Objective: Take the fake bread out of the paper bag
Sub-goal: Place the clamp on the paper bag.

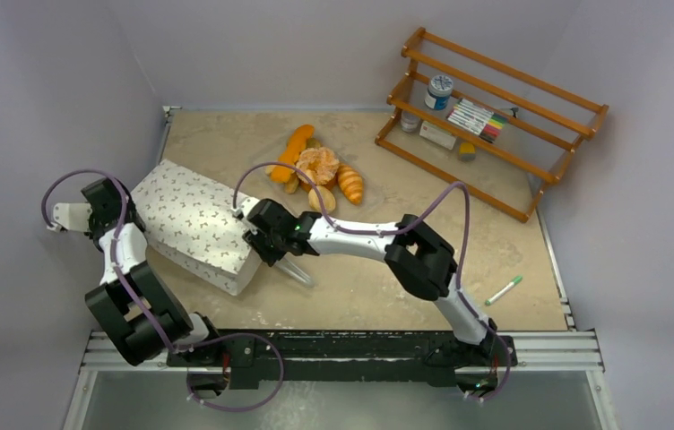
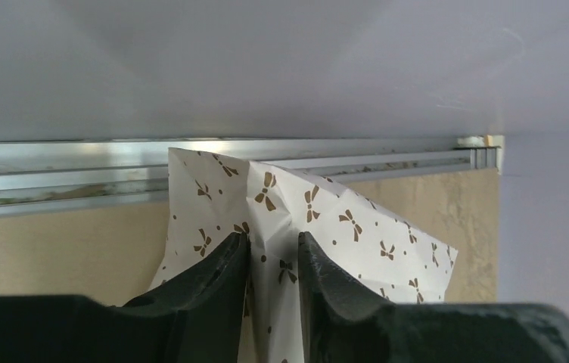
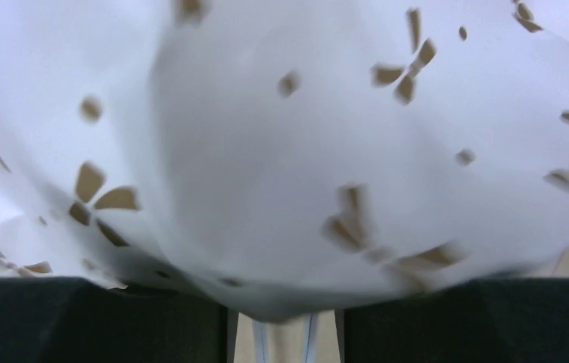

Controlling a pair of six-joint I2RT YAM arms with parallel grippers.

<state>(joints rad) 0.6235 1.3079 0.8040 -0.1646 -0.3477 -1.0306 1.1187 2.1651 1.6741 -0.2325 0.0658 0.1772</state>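
Beige mottled tabletop (image 1: 387, 278), walled in pale grey, seen from above with your two arm bases on the near rail. Near the right edge, a green marker pen (image 1: 504, 290) lies alone.

Your left gripper (image 2: 274, 242) is at the left end of the paper bag (image 1: 194, 224). The left wrist view shows both fingers (image 2: 221, 280) parted, with an upright fold of the bow-printed paper between them. Your right gripper (image 1: 260, 240) sits at the bag's right end, touching it. In the right wrist view the paper fills most of the frame, but both fingers show along the bottom with a gap between them, so that gripper is parted.

The bag lies on its side, slanted from far left to near centre. Beyond it, a little apart from its far edge, the fake bread (image 1: 320, 175) lies heaped on a clear plastic tray, outside the bag: a long orange loaf (image 1: 296, 150), a round swirled bun (image 1: 320, 164), a croissant (image 1: 349, 184) and a small roll (image 1: 322, 199), all touching. Whether any piece is inside the bag is hidden.

Far right stands a wooden rack (image 1: 513, 73) holding a jar (image 1: 439, 90) and a pack of markers (image 1: 477, 116).
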